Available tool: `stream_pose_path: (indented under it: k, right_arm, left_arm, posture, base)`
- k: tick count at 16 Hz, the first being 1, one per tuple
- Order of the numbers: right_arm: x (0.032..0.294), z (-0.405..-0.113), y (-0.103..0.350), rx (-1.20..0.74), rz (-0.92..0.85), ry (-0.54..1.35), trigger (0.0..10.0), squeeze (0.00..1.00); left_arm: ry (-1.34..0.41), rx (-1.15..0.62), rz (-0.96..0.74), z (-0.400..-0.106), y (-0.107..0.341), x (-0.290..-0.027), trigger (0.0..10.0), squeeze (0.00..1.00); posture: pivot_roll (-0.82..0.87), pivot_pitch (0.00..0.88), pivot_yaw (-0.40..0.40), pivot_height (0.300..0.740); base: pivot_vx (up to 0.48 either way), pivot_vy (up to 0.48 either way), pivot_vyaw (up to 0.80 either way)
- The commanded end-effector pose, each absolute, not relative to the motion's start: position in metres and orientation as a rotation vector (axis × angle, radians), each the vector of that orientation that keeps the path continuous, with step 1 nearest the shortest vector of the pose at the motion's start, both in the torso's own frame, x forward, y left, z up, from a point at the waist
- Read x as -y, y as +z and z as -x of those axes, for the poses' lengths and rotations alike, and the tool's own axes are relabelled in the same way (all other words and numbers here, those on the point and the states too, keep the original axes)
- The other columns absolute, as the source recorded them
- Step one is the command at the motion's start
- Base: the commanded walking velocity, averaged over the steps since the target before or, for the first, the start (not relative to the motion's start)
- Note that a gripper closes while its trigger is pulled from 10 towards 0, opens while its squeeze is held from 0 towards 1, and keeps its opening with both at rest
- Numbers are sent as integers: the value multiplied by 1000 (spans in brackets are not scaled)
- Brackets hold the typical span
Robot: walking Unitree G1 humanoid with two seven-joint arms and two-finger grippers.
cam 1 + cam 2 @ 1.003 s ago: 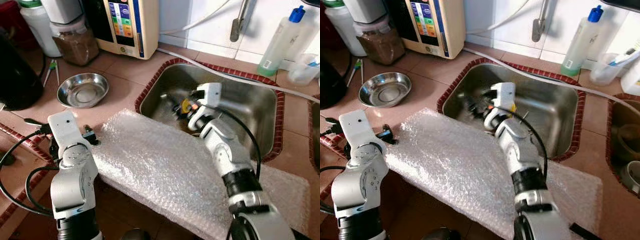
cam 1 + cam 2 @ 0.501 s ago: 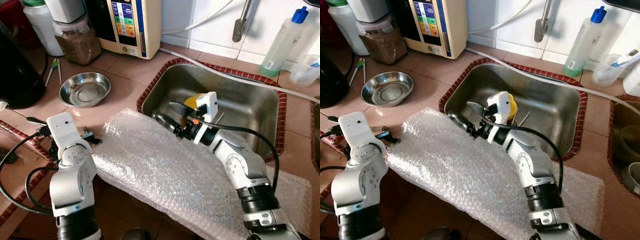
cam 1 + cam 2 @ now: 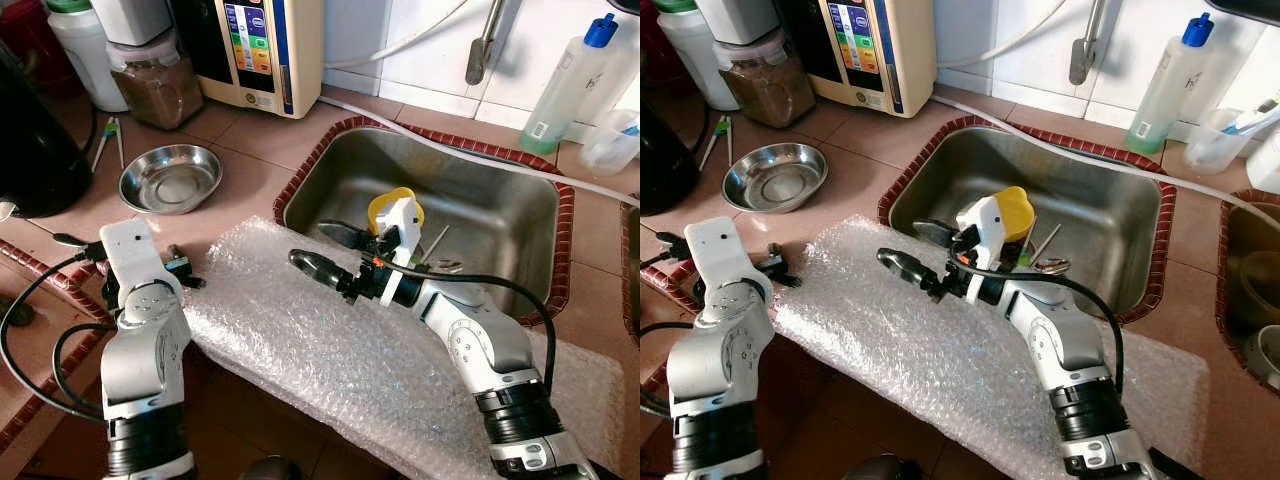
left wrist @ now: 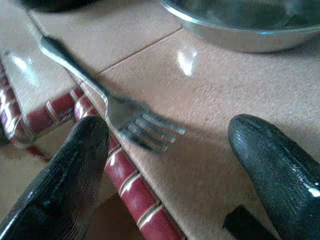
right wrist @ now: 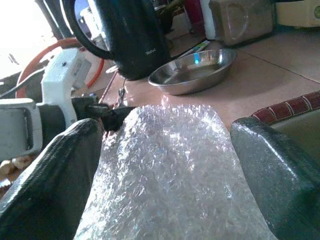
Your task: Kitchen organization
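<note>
Right gripper [image 3: 330, 250]: fingers wide, empty, over bubble wrap [image 3: 330, 350].
Left gripper [image 4: 170, 150]: fingers wide, straddling fork [image 4: 120, 112] on counter.

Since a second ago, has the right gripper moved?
Yes. The right gripper has swung out of the sink toward the robot's left, now over the bubble wrap, jaws open.

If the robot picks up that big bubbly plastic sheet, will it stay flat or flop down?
The bubble wrap sheet would probably stay flat: it is thick and juts straight out over the counter's front edge. It looks light for its size, so a push from the open right gripper above it would likely slide it. Its glossy surface may be slippery.
</note>
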State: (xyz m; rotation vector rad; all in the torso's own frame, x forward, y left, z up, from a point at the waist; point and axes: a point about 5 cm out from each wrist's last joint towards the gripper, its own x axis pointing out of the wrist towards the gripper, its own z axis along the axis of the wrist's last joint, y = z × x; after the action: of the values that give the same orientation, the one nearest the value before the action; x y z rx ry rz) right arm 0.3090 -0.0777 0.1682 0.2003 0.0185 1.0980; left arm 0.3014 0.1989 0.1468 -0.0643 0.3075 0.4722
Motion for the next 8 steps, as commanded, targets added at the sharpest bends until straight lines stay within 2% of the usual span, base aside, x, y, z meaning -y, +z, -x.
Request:
stream_pose_path:
  k: [1, 8]
  right_arm:
    - [74, -305, 169, -17, -181, 1127, 10000, 0]
    - [74, -304, 171, -17, -142, 1131, 10000, 0]
  left_arm:
    - [455, -304, 62, -304, 146, -198, 10000, 0]
    - [362, -372, 125, -318, 133, -181, 10000, 0]
  posture:
    - [46, 131, 55, 740]
    - [34, 126, 48, 740]
  base:
    - [0, 0, 0]
    - [0, 0, 0]
